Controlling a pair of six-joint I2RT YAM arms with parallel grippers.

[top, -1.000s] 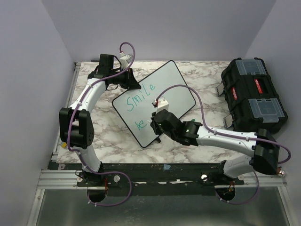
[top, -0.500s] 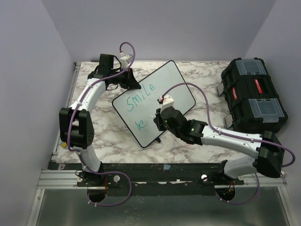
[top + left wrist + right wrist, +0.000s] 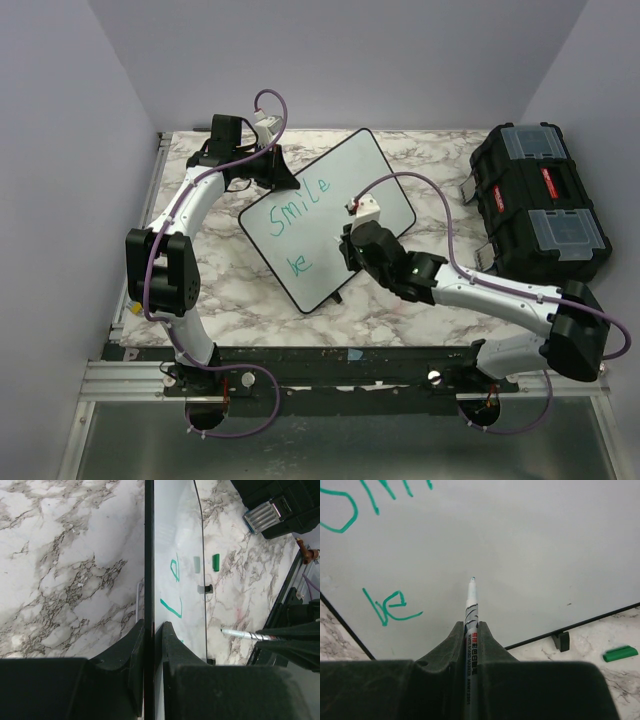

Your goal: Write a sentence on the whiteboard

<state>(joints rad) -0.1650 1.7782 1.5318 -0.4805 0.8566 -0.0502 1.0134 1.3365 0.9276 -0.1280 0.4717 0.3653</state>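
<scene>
The whiteboard point(image 3: 378, 182) lies tilted across the marble table, and it fills the right wrist view point(image 3: 535, 545). On it, the sentence in green reads "Smile" point(image 3: 298, 205) and below it "be" point(image 3: 298, 265). My left gripper point(image 3: 281, 172) is shut on the board's black-framed edge point(image 3: 149, 580). My right gripper point(image 3: 348, 250) is shut on a white marker point(image 3: 471, 605). The marker's green tip points at bare board to the right of "be" point(image 3: 390, 607). I cannot tell whether the tip touches the board.
A black toolbox point(image 3: 535, 205) stands at the right edge of the table. The marker's green cap point(image 3: 620, 653) lies on the marble beside the board's near edge, next to a small black foot point(image 3: 562, 641). Lilac walls close in the left, back and right.
My right gripper has moved with the marker to the right across the board, away from "be". The left gripper and the board have not moved.
</scene>
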